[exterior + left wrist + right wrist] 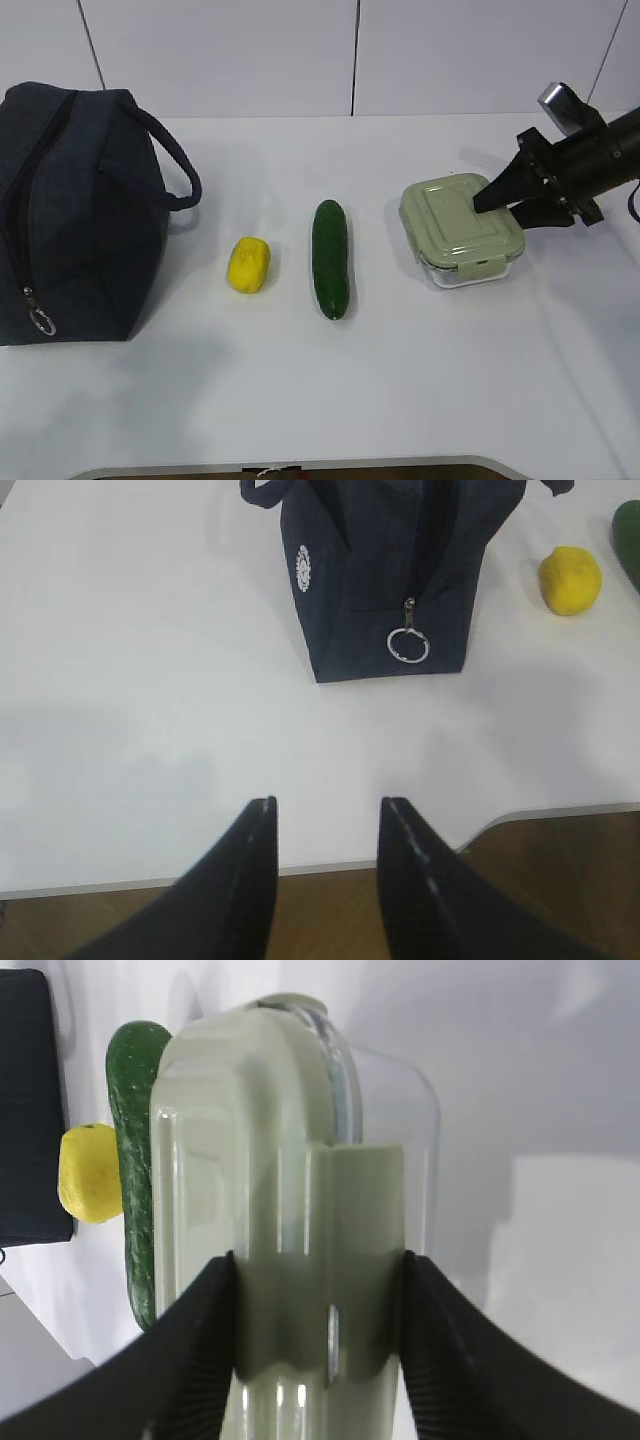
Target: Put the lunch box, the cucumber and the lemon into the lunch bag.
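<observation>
**Lunch bag still unpacked: all three items remain on the worktop**

Lunch bag (75, 210), dark navy fabric, stands at the far left of the exterior view. Its zipper looks open, with a metal ring pull (407, 645) hanging at the near end, seen most clearly in the upper middle of the left wrist view. Nothing has gone inside as far as the frames show.

The lemon (248, 264), small and yellow, lies just right of the bag. The cucumber (331, 257), dark green, lies lengthwise at the centre of the frame, near the lemon but not touching it. The lunch box (463, 229), clear glass with a pale green lid, sits at centre right.

The right end effector (492, 201) reaches in from the right edge. Its two dark fingers stand on either side of the box; in the right wrist view they are pressed against the lid and glass, so it appears to be gripping the box, which seems not to have left the surface yet. The left end effector (325, 815) hangs at the bottom of its own view, jaws partly apart and empty, well short of the bag.

Judging from this, the task is at its start: the bag is already unzipped, and all three items remain to be packed.

The worktop (400, 380) is plain white with a rounded front edge. Behind it are pale grey wall panels with thin seams; brown flooring shows beneath.
</observation>
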Controlling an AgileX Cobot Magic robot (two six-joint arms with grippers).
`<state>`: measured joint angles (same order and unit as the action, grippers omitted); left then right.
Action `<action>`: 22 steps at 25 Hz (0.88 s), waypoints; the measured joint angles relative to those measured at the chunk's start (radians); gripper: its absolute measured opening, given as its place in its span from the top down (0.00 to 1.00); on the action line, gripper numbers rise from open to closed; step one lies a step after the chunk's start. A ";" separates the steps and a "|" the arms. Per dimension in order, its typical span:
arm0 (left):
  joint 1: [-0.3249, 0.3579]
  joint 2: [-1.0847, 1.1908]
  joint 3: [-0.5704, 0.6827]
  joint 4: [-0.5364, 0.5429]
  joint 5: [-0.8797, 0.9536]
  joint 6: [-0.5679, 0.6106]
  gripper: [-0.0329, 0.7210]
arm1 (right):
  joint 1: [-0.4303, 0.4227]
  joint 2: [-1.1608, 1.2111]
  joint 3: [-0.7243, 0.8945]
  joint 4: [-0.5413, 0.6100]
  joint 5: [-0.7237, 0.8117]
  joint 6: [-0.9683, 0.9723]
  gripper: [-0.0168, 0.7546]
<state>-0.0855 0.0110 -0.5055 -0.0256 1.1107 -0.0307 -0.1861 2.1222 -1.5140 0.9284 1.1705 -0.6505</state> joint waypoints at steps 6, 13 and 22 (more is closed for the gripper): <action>0.000 0.000 0.000 0.000 0.000 0.000 0.64 | 0.018 -0.055 0.002 0.000 -0.002 0.021 0.50; 0.000 0.006 -0.009 -0.013 0.000 0.000 0.64 | 0.062 -0.123 0.003 0.002 0.002 0.055 0.50; 0.000 0.162 -0.085 -0.129 -0.008 0.000 0.64 | 0.129 -0.163 0.003 0.041 0.013 0.098 0.50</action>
<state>-0.0855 0.1734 -0.5909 -0.1548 1.1026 -0.0307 -0.0574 1.9591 -1.5105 0.9691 1.1838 -0.5527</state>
